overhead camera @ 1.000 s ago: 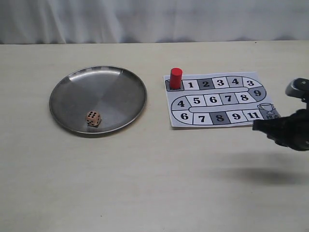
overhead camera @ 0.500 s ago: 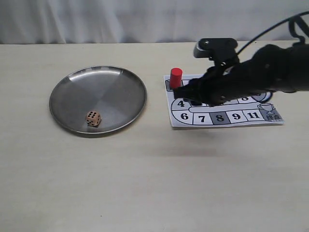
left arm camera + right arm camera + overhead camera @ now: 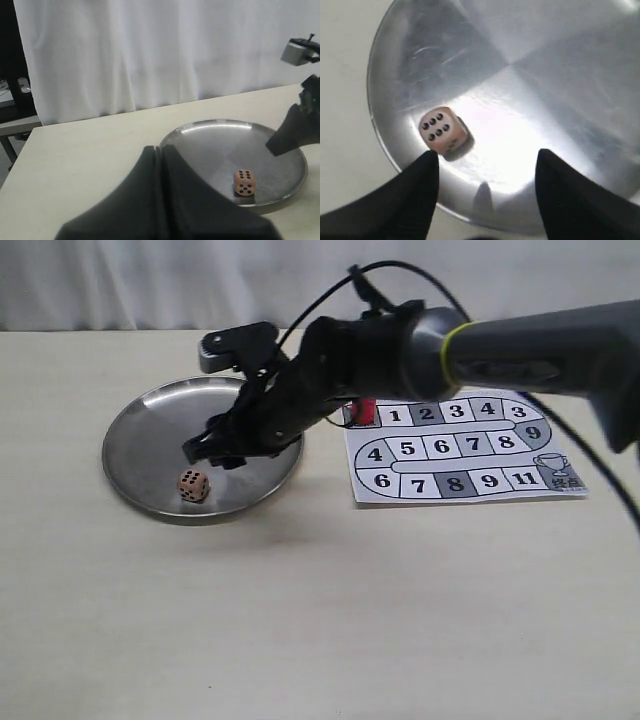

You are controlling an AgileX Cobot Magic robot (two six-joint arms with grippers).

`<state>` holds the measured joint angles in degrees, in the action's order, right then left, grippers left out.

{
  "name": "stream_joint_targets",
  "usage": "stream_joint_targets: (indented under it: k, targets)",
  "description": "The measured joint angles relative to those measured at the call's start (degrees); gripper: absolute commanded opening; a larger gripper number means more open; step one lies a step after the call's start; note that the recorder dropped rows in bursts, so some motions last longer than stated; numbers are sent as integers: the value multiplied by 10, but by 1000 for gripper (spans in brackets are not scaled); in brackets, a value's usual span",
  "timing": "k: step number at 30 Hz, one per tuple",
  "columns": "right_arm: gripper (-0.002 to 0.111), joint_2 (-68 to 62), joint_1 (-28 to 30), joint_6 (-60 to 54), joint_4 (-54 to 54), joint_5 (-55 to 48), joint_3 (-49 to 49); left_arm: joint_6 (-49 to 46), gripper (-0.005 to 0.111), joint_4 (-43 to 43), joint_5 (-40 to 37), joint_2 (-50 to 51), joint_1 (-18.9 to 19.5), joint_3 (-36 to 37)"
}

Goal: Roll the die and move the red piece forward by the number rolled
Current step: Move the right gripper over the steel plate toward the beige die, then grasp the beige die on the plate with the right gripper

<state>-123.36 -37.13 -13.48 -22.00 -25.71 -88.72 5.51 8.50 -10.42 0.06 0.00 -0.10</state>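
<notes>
The tan die (image 3: 194,485) lies in the steel plate (image 3: 150,430), near its front rim, six pips on top; it also shows as the die (image 3: 244,182) and the die (image 3: 441,129). My right gripper (image 3: 214,454) has reached across and hovers open just above and beside the die; the right gripper (image 3: 487,156) has nothing between its fingers. The red piece (image 3: 366,411) stands at the board's start square, mostly hidden behind the right arm. My left gripper (image 3: 160,148) is shut and empty, off the plate's (image 3: 200,131) near side, out of the exterior view.
The paper game board (image 3: 460,445) with numbered squares lies right of the plate. The right arm (image 3: 500,340) stretches over the board's upper part. A white curtain hangs behind the table.
The right arm has swept left from the table's right edge, across the board, to over the plate beside the die. The die and red piece have not moved.
</notes>
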Motion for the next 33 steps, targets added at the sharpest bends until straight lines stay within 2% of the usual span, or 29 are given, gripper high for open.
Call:
stream_joint_targets:
  k: [8, 16, 19, 21, 22, 24, 29, 33]
  targets:
    - [54, -106, -24, -2, 13, -56, -129, 0, 0, 0, 0, 0, 0, 0]
    - [54, -141, -24, -37, 13, -66, -153, 0, 0, 0, 0, 0, 0, 0]
    - [42, -141, -24, -48, 13, -62, -154, 0, 0, 0, 0, 0, 0, 0]
    - [30, -141, -24, -51, 13, -61, -154, 0, 0, 0, 0, 0, 0, 0]
    - [18, -141, -24, -52, 13, -61, -154, 0, 0, 0, 0, 0, 0, 0]
    - [4, -141, -24, -55, 13, -65, -154, 0, 0, 0, 0, 0, 0, 0]
    - [4, -103, -19, -58, 28, -103, -156, 0, 0, 0, 0, 0, 0, 0]
    - [4, -6, 16, -45, 57, -160, -156, 0, 0, 0, 0, 0, 0, 0]
